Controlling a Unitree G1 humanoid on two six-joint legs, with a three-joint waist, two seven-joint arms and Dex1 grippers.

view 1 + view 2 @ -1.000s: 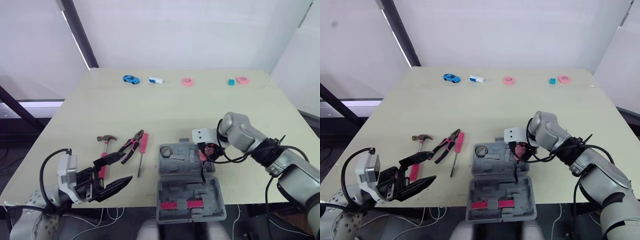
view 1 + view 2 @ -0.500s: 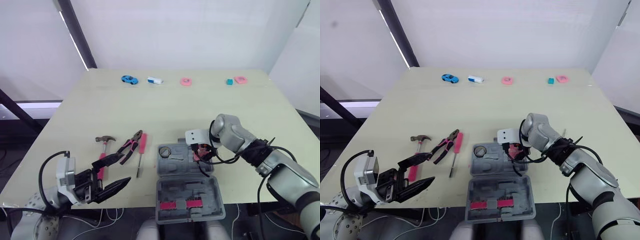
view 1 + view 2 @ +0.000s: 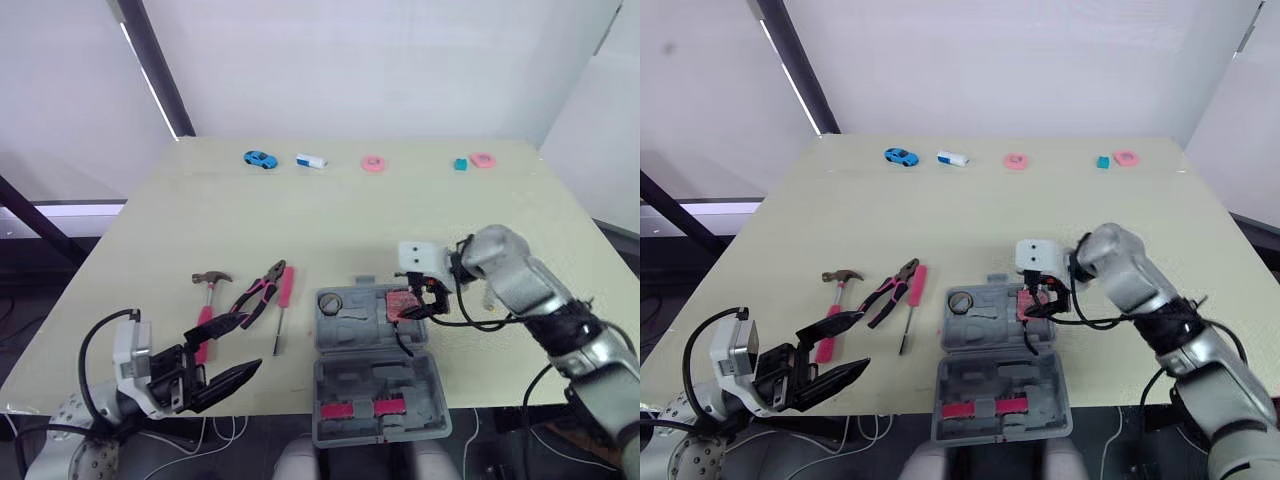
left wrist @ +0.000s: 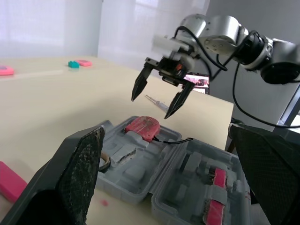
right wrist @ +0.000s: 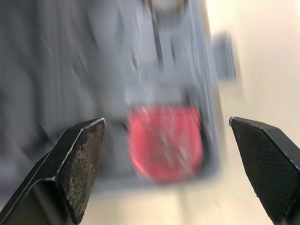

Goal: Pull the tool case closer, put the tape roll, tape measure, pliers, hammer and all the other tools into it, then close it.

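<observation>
At the near left edge of the table [image 3: 330, 220], the left gripper [image 3: 256, 338] hovers low with its two black fingers spread apart and empty. Just past its fingers lie three tools side by side: one hammer [image 3: 209, 295], one pair of pliers [image 3: 262, 292] and one pink-handled screwdriver [image 3: 285, 288]. To their right, at the near edge, one grey tool case [image 3: 372, 378] lies open. Its far half holds one tape roll [image 3: 333, 301] in the left corner and one red tape measure [image 4: 142, 126] in the right corner. The right gripper [image 4: 151, 107] hangs just above the tape measure, fingers open, not touching it. Along the far edge sit one blue toy car [image 3: 261, 158], one white and blue piece [image 3: 311, 160], one teal block [image 3: 460, 164] and two pink round pieces [image 3: 374, 162].
</observation>
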